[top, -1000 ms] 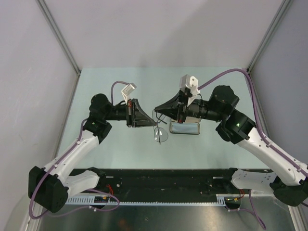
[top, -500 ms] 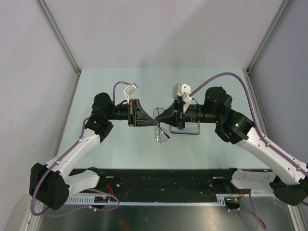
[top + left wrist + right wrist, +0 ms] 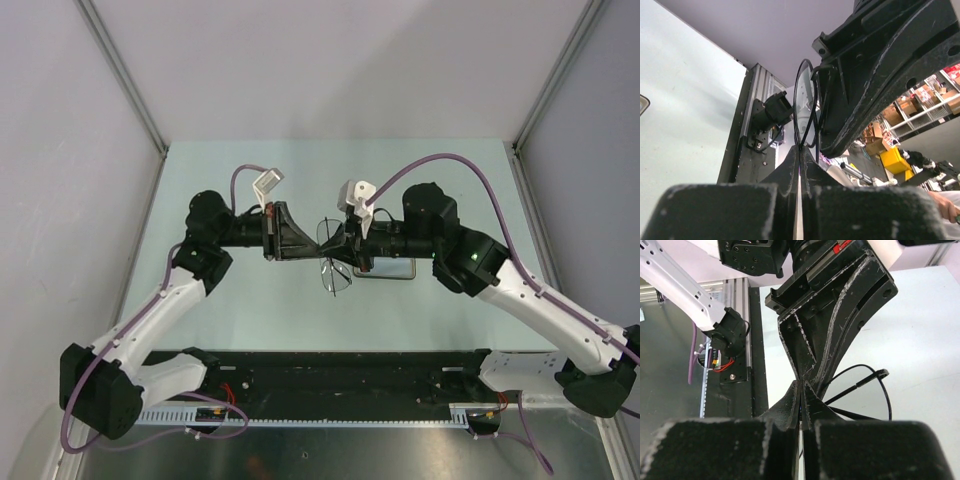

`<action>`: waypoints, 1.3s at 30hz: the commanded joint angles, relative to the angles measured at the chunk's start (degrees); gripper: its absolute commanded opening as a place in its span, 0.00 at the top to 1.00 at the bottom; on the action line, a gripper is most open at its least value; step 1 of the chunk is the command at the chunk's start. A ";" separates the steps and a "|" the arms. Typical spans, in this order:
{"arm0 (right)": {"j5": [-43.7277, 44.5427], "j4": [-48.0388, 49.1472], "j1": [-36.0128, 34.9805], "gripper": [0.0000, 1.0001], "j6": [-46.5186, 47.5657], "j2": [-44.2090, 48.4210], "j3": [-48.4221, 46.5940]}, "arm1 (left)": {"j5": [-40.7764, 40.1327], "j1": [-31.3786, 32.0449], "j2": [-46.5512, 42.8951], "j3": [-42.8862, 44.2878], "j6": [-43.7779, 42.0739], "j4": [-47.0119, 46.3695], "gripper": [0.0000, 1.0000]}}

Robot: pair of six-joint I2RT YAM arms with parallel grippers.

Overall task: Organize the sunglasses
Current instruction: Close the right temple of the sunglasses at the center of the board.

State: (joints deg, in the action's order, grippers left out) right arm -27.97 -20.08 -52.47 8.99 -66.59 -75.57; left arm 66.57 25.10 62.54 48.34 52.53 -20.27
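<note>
one pair of sunglasses (image 3: 335, 278), one case (image 3: 396, 271)

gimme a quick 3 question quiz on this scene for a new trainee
1. True or false: the left end effector and the right end effector are both shut on the sunglasses.
2. Where is the black case? A: on the table, partly under the right arm. B: in the left end effector. C: at the table's far left corner.
3. Fill in: the cable looping off the right arm is ____ in colour.
Key: 1 true; 2 A; 3 purple.
</note>
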 commanded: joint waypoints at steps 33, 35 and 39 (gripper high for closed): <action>28.86 -13.41 19.50 0.20 -1.82 -12.86 2.44 | -23.23 -6.12 -1.90 -4.30 -12.45 19.38 1.00; 26.93 -14.02 19.95 0.20 1.45 -15.41 2.97 | -24.81 -6.82 -1.99 -4.65 -12.54 19.83 1.00; 22.61 -13.86 20.04 0.20 11.03 -19.36 3.33 | -24.73 -7.35 -1.29 -5.36 -13.16 21.76 0.99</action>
State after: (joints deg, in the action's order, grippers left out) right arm -0.62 -33.56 -32.21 9.80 -83.99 -71.94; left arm 43.77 18.63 61.52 43.81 41.36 -0.78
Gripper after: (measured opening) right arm 0.799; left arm 0.007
